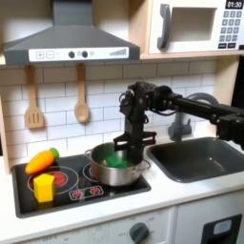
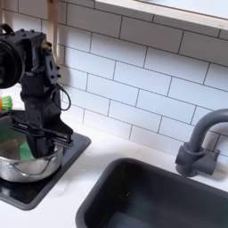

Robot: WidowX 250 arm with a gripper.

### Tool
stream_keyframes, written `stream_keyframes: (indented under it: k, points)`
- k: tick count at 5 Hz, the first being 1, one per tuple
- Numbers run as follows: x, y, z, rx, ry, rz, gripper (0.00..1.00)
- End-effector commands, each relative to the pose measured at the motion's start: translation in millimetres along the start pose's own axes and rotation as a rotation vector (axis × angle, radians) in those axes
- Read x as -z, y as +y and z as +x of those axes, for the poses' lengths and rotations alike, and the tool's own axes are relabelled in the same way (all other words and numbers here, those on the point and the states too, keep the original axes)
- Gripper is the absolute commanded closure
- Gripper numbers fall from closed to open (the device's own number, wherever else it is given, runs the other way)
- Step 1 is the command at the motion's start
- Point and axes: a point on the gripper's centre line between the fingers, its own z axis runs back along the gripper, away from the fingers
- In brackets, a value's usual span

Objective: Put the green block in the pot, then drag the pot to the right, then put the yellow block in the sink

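Toy kitchen: white surface (image 1: 181,195), white tiled wall, black stovetop (image 1: 57,191), range hood and microwave (image 1: 195,24) above. Two wooden utensils (image 1: 33,100) hang on the wall. A carrot (image 1: 41,160) and the yellow block (image 1: 44,187) sit at the stovetop's left in the first exterior view. Sink (image 1: 205,157) with faucet (image 2: 200,142) lies at right in both exterior views. Pot (image 1: 114,170) stands on the stovetop's right part; green block (image 1: 116,161) lies inside it. Gripper (image 1: 127,148) reaches down into the pot, beside the block; cannot tell how far its jaws are spread or whether they grip the rim.
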Motion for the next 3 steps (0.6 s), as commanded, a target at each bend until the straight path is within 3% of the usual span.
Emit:
stream_keyframes:
  k: [1,2,3]
  points:
    - [-10.5,6.8,2,0.003,-0.012,0.011,1.00]
    - [-14.9,9.0,2,0.006,-0.025,-0.010,0.00]
    - [-24.2,18.7,4,-0.008,-0.043,0.002,0.00]
